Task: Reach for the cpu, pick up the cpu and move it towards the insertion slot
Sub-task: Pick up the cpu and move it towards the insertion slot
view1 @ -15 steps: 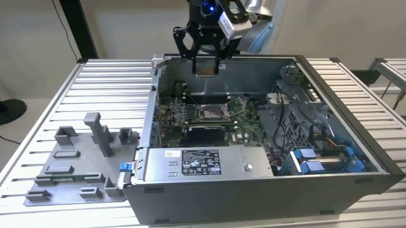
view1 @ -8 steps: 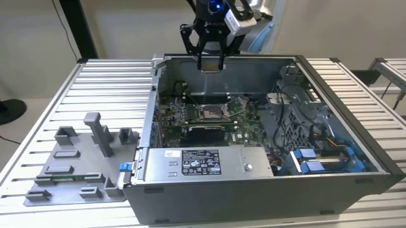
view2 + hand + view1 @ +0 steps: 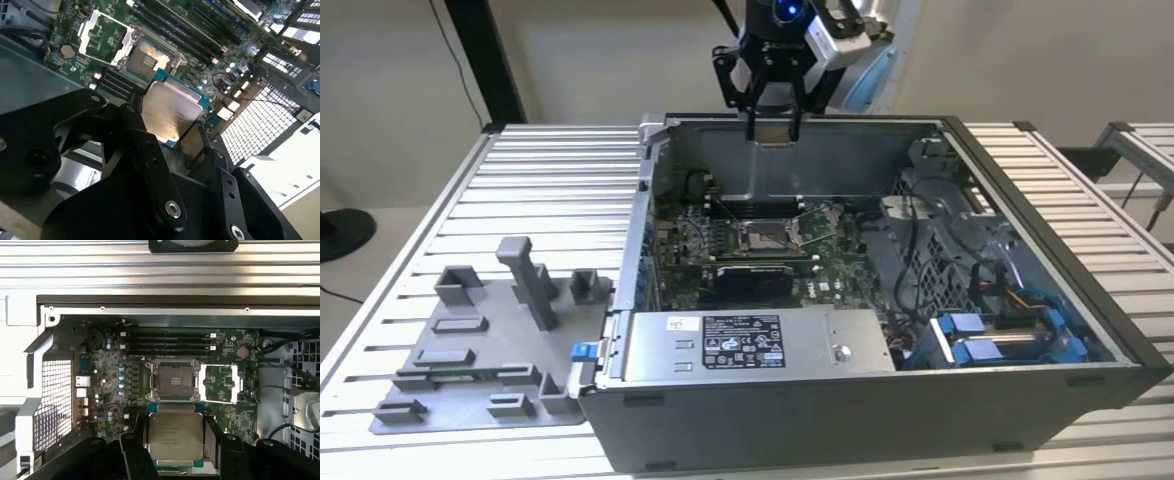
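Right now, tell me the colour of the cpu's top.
Pale silver, with a teal edge; clearest in the first wrist view: cpu.

My gripper (image 3: pixel 773 132) hangs pointing straight down from the wrist, black fingers (image 3: pixel 134 452) clamped on the cpu (image 3: pixel 175 436).

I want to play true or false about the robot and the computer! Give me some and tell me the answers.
1. The gripper is holding the cpu. True.
2. The cpu is already sitting in the slot. False: it is held above the board, apart from the slot.
3. The slot's metal frame is flipped open. True.
4. The case has its side cover on. False: it is open and the board shows.
5. The grey tray is inside the case. False: it lies on the table beside the case, on the exterior view's left.
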Controlling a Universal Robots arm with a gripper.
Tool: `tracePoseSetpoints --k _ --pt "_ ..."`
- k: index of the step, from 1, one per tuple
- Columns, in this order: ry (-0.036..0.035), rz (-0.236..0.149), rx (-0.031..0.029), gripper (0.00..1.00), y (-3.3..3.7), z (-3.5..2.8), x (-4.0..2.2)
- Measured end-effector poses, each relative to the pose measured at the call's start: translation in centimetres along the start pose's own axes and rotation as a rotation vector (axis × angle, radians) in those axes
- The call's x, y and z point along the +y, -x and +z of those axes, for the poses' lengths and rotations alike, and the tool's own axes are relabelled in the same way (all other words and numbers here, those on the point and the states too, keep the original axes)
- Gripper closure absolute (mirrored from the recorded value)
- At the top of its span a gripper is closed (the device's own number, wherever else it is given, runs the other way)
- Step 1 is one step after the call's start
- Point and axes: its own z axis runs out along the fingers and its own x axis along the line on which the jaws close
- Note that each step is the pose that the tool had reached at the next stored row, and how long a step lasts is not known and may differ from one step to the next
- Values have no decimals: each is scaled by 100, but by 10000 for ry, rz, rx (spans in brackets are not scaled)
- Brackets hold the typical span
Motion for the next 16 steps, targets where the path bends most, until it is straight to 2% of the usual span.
tracePoseSetpoints --k 3,8,16 --pt "5 2 1 100 30 4 63" --pt "12 0 0 100 42 10 159" --pt "31 0 -1 100 43 10 170"
